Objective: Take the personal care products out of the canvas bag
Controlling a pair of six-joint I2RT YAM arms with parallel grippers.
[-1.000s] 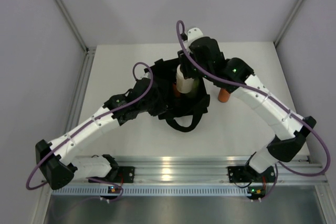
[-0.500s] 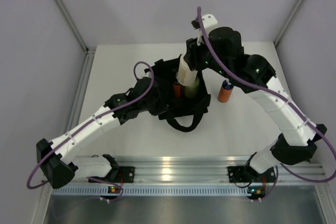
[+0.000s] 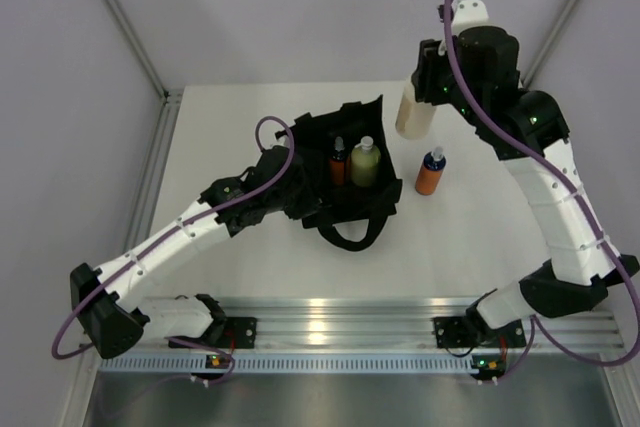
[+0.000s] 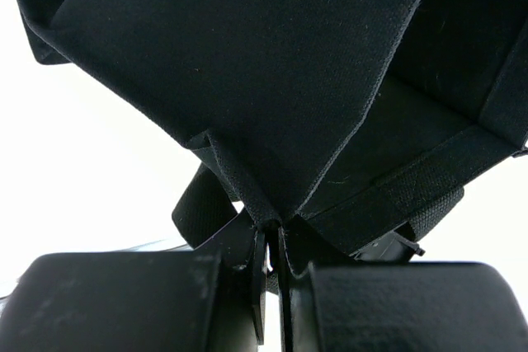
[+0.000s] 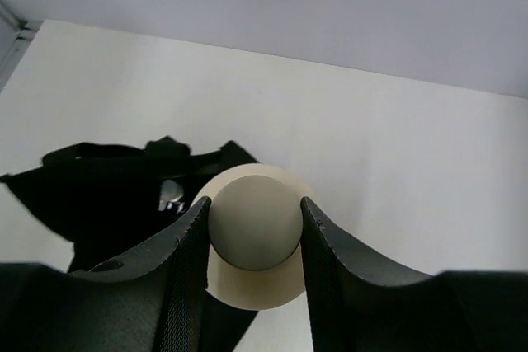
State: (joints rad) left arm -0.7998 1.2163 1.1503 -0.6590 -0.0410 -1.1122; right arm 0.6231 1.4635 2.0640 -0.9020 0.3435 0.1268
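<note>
From the overhead view, my right fingers [image 3: 424, 87] are clamped on the top end of the cream-white bottle [image 3: 413, 117]. They hold it clear of the canvas bag [image 3: 318, 139], above the counter [image 3: 470, 247] and past the bag's far right corner. The bottle hangs cap end up and leans a little. On the right wrist camera I look straight down its round top. One finger presses each side of it, and the bag's open mouth sits below and to the left.

My left fingers [image 4: 258, 263] are pinched shut on the bag's fabric. The wrist view shows a fold of black cloth nipped where the two tips meet, with the rest of the bag spreading out above them. Overhead, that grip is on the bag's left wall, and the mouth stands open.

Two products are inside the bag, upright and side by side: the second orange bottle [image 3: 338, 164] on the left and the yellow-green bottle [image 3: 364, 166], with its white cap, just to its right.

The orange bottle with the dark blue cap [image 3: 430, 176] stands upright on the counter, just beside the bag's right wall and apart from it. It is below the cream-white bottle in the overhead view. The bag's loop handle [image 3: 350, 235] lies flat on the counter at the near side.
</note>
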